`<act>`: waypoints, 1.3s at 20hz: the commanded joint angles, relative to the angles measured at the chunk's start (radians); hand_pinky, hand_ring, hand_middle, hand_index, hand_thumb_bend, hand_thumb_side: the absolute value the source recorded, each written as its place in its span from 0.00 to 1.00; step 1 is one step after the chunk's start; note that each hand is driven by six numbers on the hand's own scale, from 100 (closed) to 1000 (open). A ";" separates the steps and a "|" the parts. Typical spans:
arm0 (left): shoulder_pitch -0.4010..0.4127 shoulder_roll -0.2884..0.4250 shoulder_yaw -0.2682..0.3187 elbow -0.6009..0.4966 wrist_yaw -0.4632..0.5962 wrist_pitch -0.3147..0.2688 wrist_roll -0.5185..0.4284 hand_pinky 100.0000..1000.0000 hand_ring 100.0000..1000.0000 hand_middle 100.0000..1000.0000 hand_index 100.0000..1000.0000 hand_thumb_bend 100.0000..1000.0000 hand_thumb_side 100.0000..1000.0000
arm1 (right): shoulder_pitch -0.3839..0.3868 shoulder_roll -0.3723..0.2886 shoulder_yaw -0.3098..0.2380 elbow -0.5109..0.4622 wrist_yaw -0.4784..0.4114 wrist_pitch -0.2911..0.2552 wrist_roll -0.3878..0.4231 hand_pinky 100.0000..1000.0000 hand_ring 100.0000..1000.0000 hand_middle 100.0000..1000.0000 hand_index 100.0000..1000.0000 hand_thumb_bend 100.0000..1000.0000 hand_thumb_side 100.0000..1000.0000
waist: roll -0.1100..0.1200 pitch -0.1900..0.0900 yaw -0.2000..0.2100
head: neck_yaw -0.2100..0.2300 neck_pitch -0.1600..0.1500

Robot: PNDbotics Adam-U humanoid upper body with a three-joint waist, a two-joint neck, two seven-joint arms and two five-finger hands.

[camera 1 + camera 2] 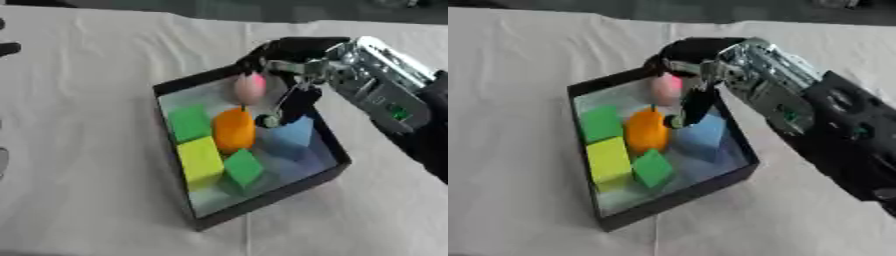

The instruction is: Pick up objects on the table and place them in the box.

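A black box [337, 150] stands on the white cloth at the centre. Inside lie a green block [189, 123], a yellow block [200, 161], a smaller green cube [243, 168], an orange rounded object [234, 130] and a blue block [293, 134]. My right hand [293, 52] comes in from the upper right and hovers over the box's far end. Its fingers are curled round a pink rounded object [249, 87], which hangs just above the box's far side. The thumb [696, 102] points down beside it. My left hand shows only at the left edge of the left eye view.
White cloth [79, 150] covers the table all round the box, with folds. My right forearm [842, 130] spans the space right of the box.
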 commanded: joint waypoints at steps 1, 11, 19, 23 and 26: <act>-0.002 0.013 0.011 -0.017 0.000 -0.002 0.006 0.59 0.72 0.70 0.79 0.33 0.67 | 0.000 -0.073 -0.087 -0.097 -0.100 0.062 -0.063 0.90 0.84 0.78 0.93 0.36 0.00 | 0.006 -0.024 -0.003 | 0.007 0.002; 0.003 0.018 0.012 -0.017 -0.001 0.000 0.010 0.58 0.72 0.70 0.79 0.33 0.67 | 0.044 -0.223 -0.243 -0.031 -0.189 0.121 -0.151 0.87 0.79 0.73 0.84 0.33 0.00 | 0.013 -0.017 -0.016 | 0.016 0.000; -0.002 0.017 0.012 -0.017 -0.002 -0.002 0.010 0.58 0.72 0.69 0.79 0.33 0.67 | 0.044 -0.239 -0.255 0.119 -0.111 0.087 -0.175 0.85 0.80 0.75 0.85 0.36 0.17 | 0.016 -0.004 -0.012 | 0.014 -0.008; -0.012 0.016 0.009 -0.017 -0.002 -0.003 0.007 0.58 0.72 0.69 0.78 0.33 0.67 | 0.032 -0.224 -0.251 0.199 -0.068 0.058 -0.144 0.86 0.82 0.77 0.86 0.36 0.18 | 0.016 0.005 -0.004 | 0.006 -0.021; -0.017 0.018 0.007 -0.017 -0.001 -0.002 0.005 0.58 0.72 0.69 0.78 0.33 0.67 | 0.017 -0.209 -0.246 0.259 -0.032 0.036 -0.116 0.87 0.83 0.77 0.87 0.36 0.20 | 0.014 0.010 0.000 | 0.002 -0.028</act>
